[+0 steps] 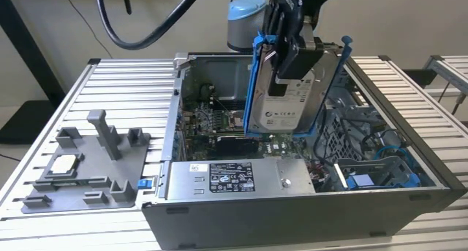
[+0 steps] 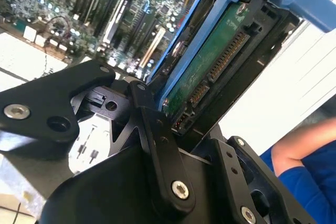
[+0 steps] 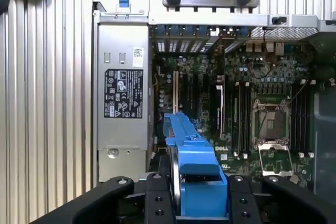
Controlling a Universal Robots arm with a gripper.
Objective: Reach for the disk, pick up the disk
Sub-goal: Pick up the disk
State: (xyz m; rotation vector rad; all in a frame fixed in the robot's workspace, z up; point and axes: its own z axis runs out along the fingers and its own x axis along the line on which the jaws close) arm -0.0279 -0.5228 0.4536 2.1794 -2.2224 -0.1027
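Note:
The disk (image 1: pixel 289 106), a silver hard drive with a white label in a blue caddy, hangs upright above the open computer case (image 1: pixel 292 212) in the exterior view. My gripper (image 1: pixel 285 78) comes down from above and is shut on its upper part, one black finger lying across the labelled face. The second wrist view shows the disk's green circuit-board side (image 2: pixel 220 61) clamped in the gripper (image 2: pixel 184 127). In the first wrist view the caddy's blue edge (image 3: pixel 193 161) sits in the gripper (image 3: pixel 197 195), high over the motherboard (image 3: pixel 252 108).
The case lies open on a slatted aluminium table (image 1: pixel 109 86), with a power supply (image 1: pixel 234 180) at its front and a blue drive bay (image 1: pixel 365 180) at the exterior view's right. A grey fixture (image 1: pixel 87 163) stands to the left. A person's arm in a blue sleeve (image 2: pixel 304 166) is nearby.

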